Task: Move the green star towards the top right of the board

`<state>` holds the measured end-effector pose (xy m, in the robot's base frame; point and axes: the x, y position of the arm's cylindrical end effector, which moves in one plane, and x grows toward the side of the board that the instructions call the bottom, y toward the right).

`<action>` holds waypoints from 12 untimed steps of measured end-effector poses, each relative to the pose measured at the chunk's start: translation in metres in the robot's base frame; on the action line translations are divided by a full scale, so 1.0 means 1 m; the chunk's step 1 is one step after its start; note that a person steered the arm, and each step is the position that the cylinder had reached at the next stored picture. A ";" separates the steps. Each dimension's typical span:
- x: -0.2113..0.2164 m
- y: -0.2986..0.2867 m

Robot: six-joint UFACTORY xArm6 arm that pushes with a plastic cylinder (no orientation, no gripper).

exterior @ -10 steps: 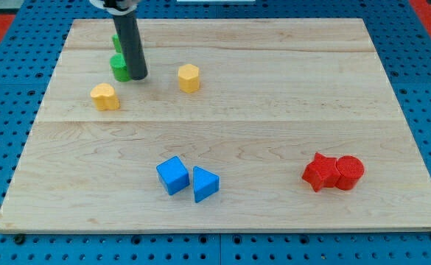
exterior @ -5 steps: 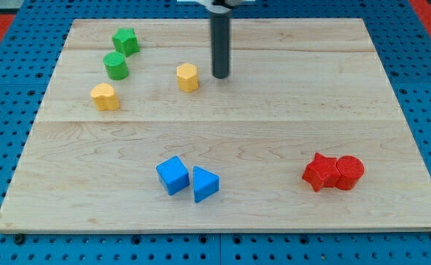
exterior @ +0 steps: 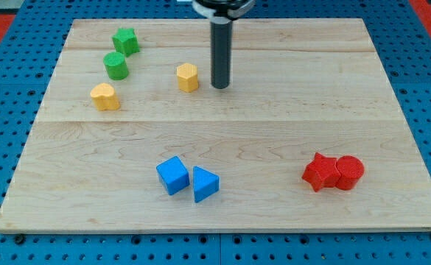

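The green star [exterior: 125, 40] sits near the board's top left. A green cylinder [exterior: 116, 66] stands just below it, a little to the view's left. My tip [exterior: 220, 86] rests on the board well to the right of both. It is just right of a yellow hexagonal block [exterior: 188, 77] and apart from it. The rod rises straight out of the view's top.
A yellow heart-shaped block [exterior: 105, 96] lies below the green cylinder. A blue cube [exterior: 173, 175] and a blue triangular block [exterior: 205, 184] sit at the bottom middle. A red star [exterior: 319, 172] touches a red cylinder [exterior: 349, 173] at the bottom right.
My tip moved right from beside the green cylinder to beside the yellow hexagonal block, then slightly down. The green cylinder has moved slightly left.
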<state>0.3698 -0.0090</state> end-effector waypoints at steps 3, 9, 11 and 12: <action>-0.177 -0.083; -0.089 -0.107; -0.098 -0.099; -0.111 -0.022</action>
<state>0.2586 -0.0306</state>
